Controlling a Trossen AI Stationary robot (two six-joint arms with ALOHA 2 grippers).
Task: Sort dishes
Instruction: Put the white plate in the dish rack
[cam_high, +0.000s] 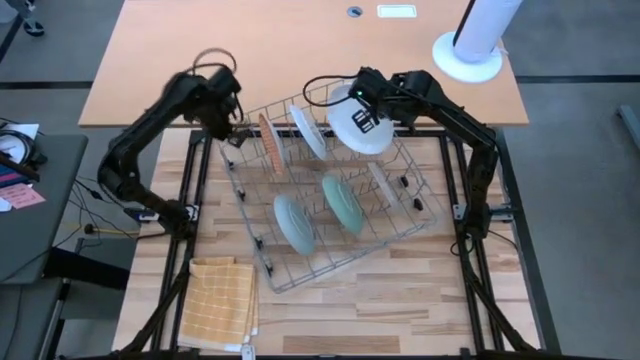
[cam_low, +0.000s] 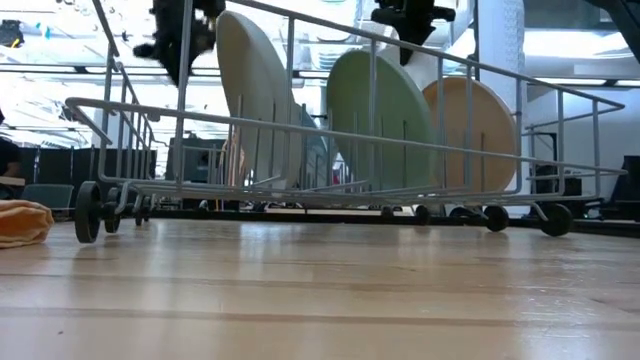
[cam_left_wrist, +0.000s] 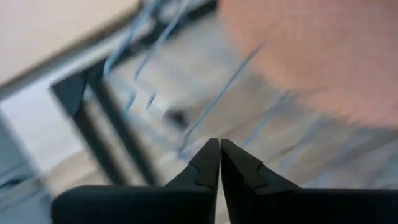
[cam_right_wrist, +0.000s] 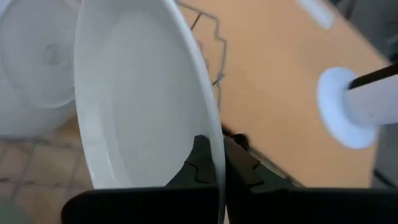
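White plate (cam_right_wrist: 143, 99) is pinched by its rim in the right gripper (cam_right_wrist: 211, 168), over the rack's (cam_high: 330, 250) far side. The wrist cam and the high cam show that pinch. Rack holds 2 teal plates (cam_high: 295, 222), a white one (cam_high: 308, 130), an orange one (cam_high: 270, 143), and another pale one at the right. Left gripper (cam_left_wrist: 219, 163) is closed, empty, by the orange one.

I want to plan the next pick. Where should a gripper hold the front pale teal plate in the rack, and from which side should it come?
Probably its top rim, coming from above. The pale teal plate stands on edge between the wire rack's tines, so only its upper edge is free; the wires block its sides and faces.
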